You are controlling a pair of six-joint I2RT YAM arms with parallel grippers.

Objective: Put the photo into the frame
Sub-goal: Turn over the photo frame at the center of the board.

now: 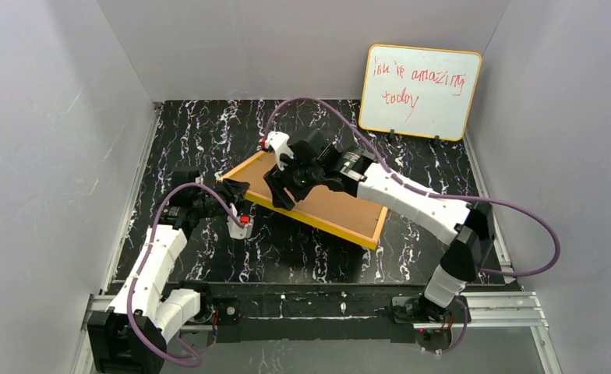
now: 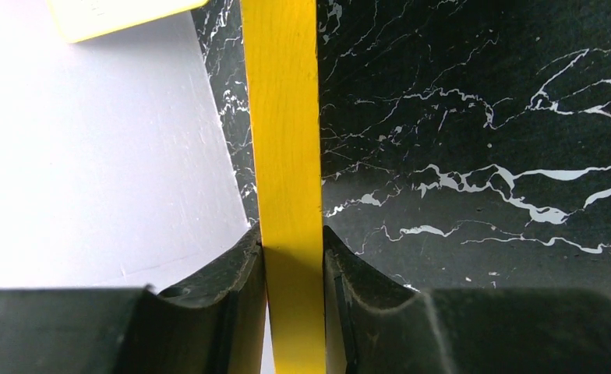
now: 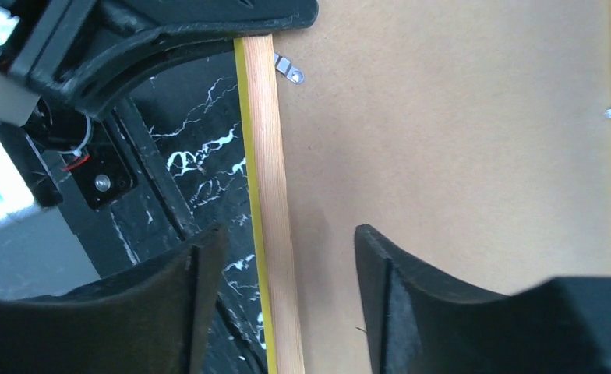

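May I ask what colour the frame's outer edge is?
Bright yellow; the frame shows it best in the left wrist view.

Frame (image 1: 330, 226) lay back-up, diagonal across the middle of the table (image 1: 209, 132) — one end rear left, the other near right. Backing board (image 1: 341, 206) sat inside its rim. Left jaws clamped the rim at the left end. Right jaws stood near them, astride the same rim without touching it. Whiteboard (image 1: 419, 91) stood behind at rear right, against the back wall.
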